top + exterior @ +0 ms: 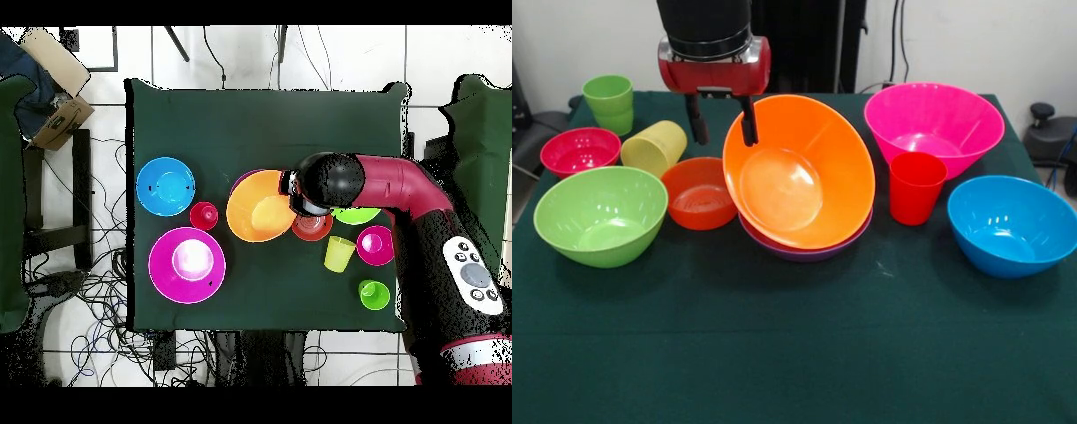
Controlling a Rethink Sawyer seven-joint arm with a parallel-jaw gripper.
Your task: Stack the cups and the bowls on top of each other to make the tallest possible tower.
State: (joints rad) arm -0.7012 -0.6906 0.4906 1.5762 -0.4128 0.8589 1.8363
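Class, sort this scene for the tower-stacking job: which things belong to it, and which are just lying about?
Job:
orange bowl, tilted on the purple bowl
pink bowl
blue bowl
lime-green bowl
red-orange bowl
magenta bowl
green cup
yellow cup, on its side
red cup
gripper, at the orange bowl's rim

Lying about:
cardboard box
floor cables

Front camera low across the table [794, 353]; overhead straight down; both sharing it.

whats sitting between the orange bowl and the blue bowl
The red cup, upright on the cloth between the tilted orange bowl and the blue bowl. Both views show it.
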